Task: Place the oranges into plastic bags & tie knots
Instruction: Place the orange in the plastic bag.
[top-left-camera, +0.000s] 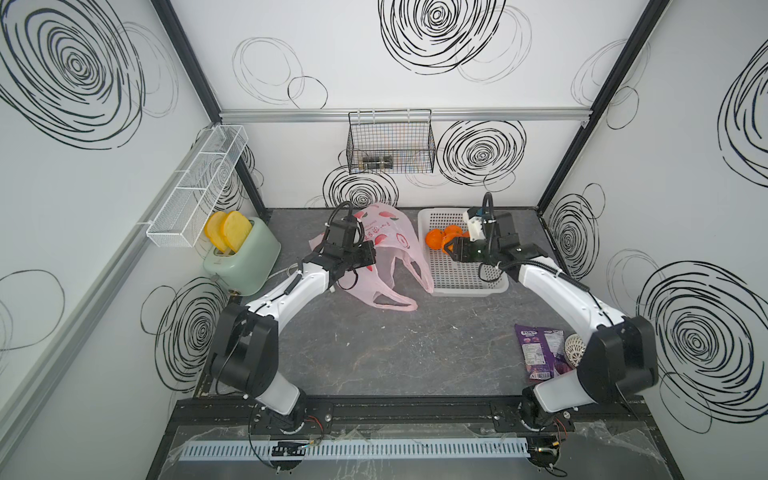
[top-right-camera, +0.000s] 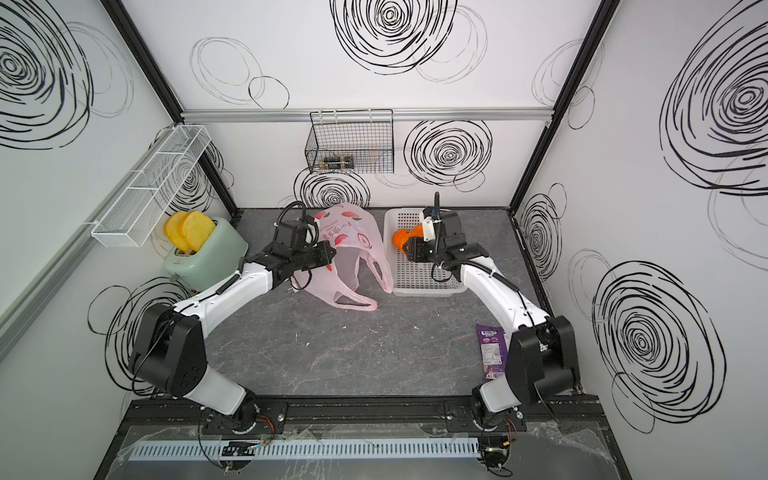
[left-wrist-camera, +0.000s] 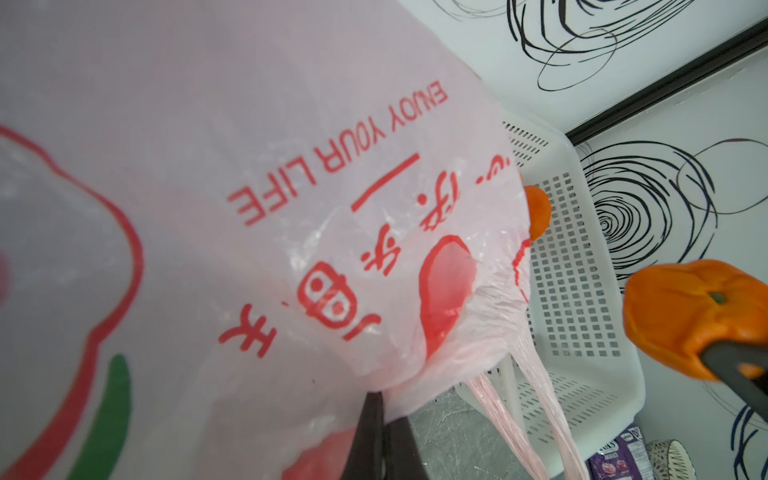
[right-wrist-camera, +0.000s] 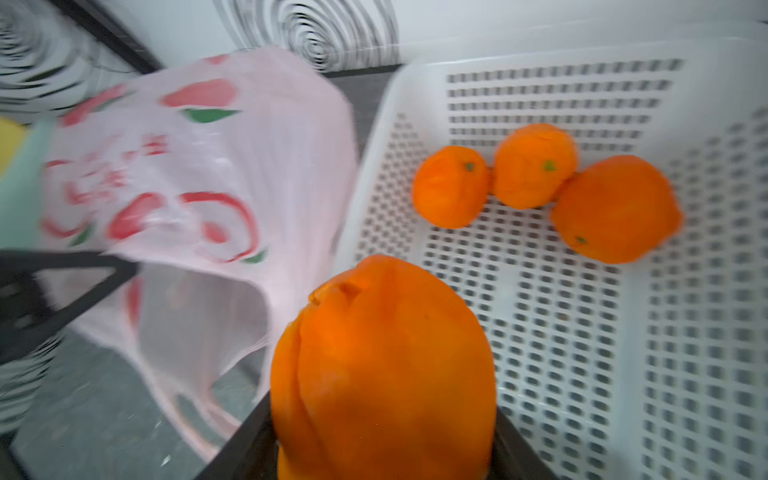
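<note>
Orange (right-wrist-camera: 382, 353), soft-skinned and easily dented, sits squeezed across its middle in right tool (right-wrist-camera: 382, 449) over basket (right-wrist-camera: 623, 374) edge, while left tool (left-wrist-camera: 384, 424) pinches flimsy, slippery bag (left-wrist-camera: 249, 187) near its handles.

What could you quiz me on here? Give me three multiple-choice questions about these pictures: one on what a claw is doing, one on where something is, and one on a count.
1. While the left gripper pinches the pink bag, the right gripper is:
A. open and empty
B. shut on an orange
C. out of sight

2. Where do the other oranges lie?
A. in the white basket
B. inside the pink bag
C. nowhere, none remain

3. How many oranges lie loose?
A. one
B. three
C. six

Answers:
1 B, since the right wrist view shows the fruit clamped in the gripper.
2 A, since they sit on the basket's perforated floor.
3 B, since three show side by side in the right wrist view.
</note>
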